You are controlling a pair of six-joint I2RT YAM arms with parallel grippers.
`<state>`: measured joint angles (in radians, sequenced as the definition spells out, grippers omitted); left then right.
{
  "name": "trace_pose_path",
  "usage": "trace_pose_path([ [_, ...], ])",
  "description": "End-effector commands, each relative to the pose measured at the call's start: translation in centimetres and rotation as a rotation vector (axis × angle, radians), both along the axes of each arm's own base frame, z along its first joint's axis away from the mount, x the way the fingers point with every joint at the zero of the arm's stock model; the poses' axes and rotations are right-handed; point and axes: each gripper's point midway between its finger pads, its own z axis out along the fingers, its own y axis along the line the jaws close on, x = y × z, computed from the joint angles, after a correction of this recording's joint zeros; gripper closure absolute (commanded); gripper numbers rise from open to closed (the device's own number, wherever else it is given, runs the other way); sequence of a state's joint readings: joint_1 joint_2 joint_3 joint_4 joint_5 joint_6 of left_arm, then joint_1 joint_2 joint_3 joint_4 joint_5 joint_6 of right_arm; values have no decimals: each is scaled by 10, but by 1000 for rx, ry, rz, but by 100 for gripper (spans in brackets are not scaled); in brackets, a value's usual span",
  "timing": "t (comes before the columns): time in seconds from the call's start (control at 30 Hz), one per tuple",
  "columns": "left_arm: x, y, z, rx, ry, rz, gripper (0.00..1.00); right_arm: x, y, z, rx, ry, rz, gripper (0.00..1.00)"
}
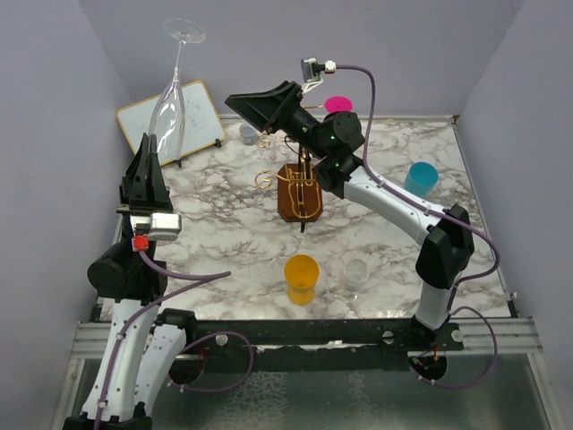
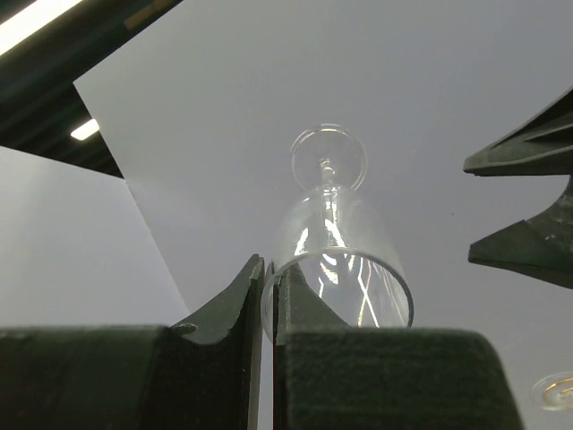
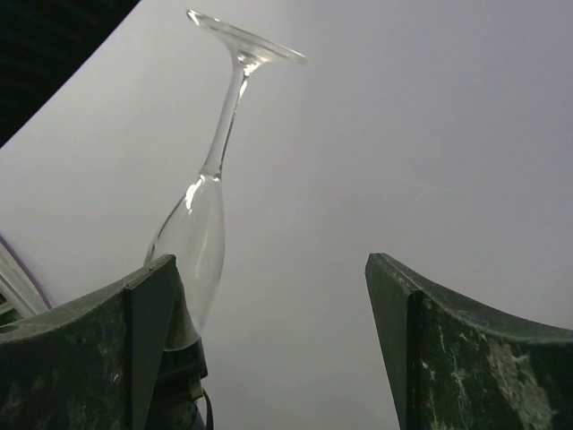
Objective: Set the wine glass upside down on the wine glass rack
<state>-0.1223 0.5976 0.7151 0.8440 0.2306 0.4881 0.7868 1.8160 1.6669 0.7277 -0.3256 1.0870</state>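
Inverted wine glass (image 1: 168, 115) being pinched by left gripper (image 1: 148, 148).
Slip being risked by rim-only hold; right gripper (image 3: 269, 264) being closed.

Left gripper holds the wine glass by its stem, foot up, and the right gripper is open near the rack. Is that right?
No. The left gripper pinches the wine glass by the rim of its bowl, not its stem; the left wrist view shows it. The foot is up, and the right gripper is open near the wine glass rack.
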Motion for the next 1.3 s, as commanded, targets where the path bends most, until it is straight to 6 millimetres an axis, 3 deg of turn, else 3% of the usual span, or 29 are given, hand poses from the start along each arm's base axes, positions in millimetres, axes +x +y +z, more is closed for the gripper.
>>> trace_pose_path([
  [0.0,-12,-8,5,27,-44,-37,100,-18,-9,51,164,-113,29,15],
  [0.23,-8,-19,-5,82,5,-76,100,-16,10,54,197,-104,116,24],
  [0.27,-6,-27,-11,2,76,-208,100,-15,13,54,196,-102,120,26],
  [0.43,-2,-32,-14,67,75,-187,100,-13,31,53,182,-84,139,28],
  [0.67,-1,-32,-13,73,68,-178,100,-12,36,49,174,-64,146,31],
  [0.9,2,-31,-15,81,66,-160,100,-19,40,48,192,-58,202,51],
  [1.03,5,-29,-13,73,72,-154,100,-23,41,47,197,-49,224,71],
  [1.27,10,-25,-12,72,54,-116,100,-29,43,43,211,-30,249,73],
])
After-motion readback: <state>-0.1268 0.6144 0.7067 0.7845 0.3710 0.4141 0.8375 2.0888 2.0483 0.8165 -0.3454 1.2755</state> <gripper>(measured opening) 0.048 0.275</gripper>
